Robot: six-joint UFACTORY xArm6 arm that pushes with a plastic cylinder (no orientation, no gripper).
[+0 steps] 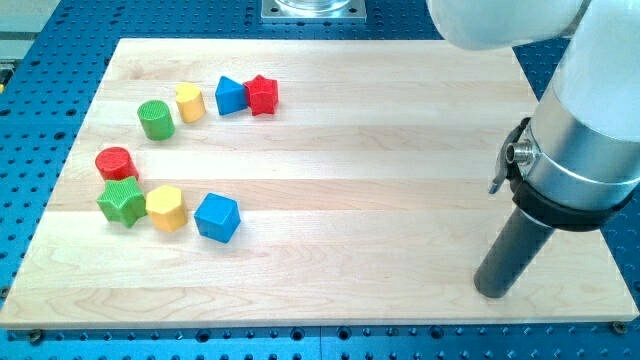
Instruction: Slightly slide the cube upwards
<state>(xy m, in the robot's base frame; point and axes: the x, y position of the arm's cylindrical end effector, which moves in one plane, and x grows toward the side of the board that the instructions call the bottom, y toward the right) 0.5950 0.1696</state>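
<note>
A blue cube [217,217] lies on the wooden board [380,130] at the lower left, at the right end of a row with a yellow hexagonal block [166,208] and a green star block [122,201]. My tip [493,292] rests on the board near its lower right corner, far to the right of the cube and slightly lower in the view. Nothing touches the tip.
A red cylinder [115,162] sits just above the green star. Higher up, an arc holds a green cylinder [156,119], a yellow block [189,101], a blue triangular block [230,96] and a red star [262,95]. The arm's white body fills the view's upper right.
</note>
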